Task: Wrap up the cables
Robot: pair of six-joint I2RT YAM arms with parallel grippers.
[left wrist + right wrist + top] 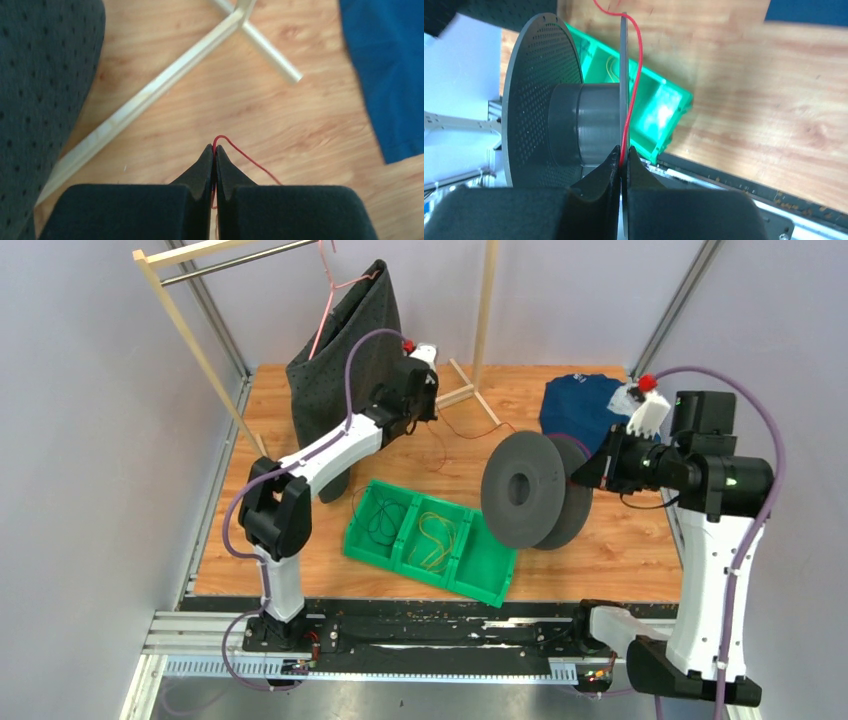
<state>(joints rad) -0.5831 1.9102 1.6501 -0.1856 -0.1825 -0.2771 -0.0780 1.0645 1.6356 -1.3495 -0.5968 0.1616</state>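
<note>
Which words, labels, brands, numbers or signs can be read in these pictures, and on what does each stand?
None: no view shows any readable text.
The grey perforated plastic spool, the green plastic compartment bin, the blue cloth and the dark dotted garment bear no readable print.

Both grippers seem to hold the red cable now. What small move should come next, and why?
Probably the left gripper should carry the red cable across the flange rim onto the hub. The right gripper pinches the cable at the spool flange, but it runs outside that flange, and the hub looks bare.
</note>
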